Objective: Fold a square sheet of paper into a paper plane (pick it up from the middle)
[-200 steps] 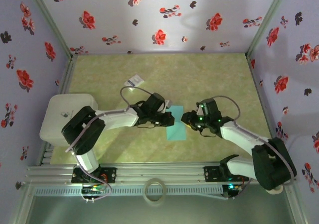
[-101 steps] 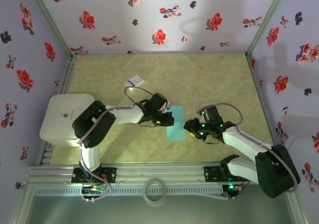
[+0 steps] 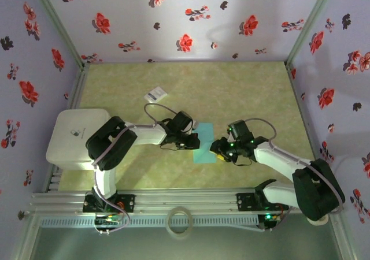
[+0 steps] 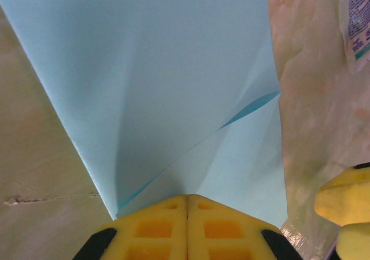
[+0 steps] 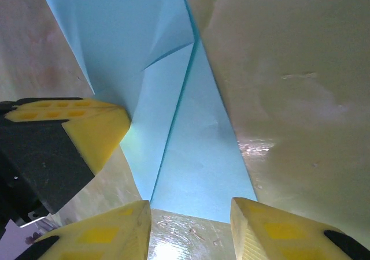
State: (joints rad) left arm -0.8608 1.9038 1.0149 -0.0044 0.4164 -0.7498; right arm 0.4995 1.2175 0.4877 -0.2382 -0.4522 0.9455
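From above, the folded sheet of paper (image 3: pixel 203 151) was mostly in view. It showed as a small teal patch on the table (image 3: pixel 254 86) between the two wrists, which covered parts of both its side edges.

The left gripper (image 4: pixel 186 201) was clenched. Its yellow fingers (image 4: pixel 156 228) met flat, and the paper's creases ran straight into their tips, so I took it as pinching the sheet's edge. The pinch point itself was cut off behind the pads. One folded flap stood slightly off the layer under it.

The right gripper (image 5: pixel 189 211) had its jaws parted and held nothing. The sheet's near end lay on the table just ahead of the gap. The left gripper's finger (image 5: pixel 87 124) touched the paper's left edge in that view.

A printed card (image 4: pixel 357 23) sat cropped at the frame corner, its text too blurred to read. It lay some way from the paper.

A white rounded box (image 3: pixel 74 137) sat at the table's left edge, partly behind the left arm. I could not tell whether it held anything.
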